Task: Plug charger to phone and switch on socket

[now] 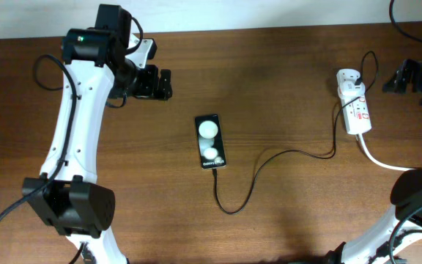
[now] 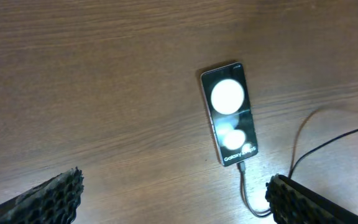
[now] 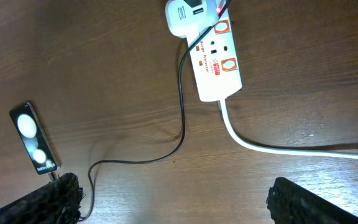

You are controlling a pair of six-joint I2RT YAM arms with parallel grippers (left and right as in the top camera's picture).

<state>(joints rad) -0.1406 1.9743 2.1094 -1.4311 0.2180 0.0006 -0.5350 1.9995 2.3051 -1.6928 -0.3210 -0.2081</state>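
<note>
White oblong plastic power strip (image 3: 216, 65) lies near the empty right claw (image 3: 173, 202), spread apart; the left claw (image 2: 176, 202), also spread, is well away from it.

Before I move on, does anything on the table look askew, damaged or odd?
Nothing stands out. The phone lies flat, screen up; the charger runs in a loose loop from its lower edge to the socket; the left end effector and right end effector hang open, clear of them.
</note>
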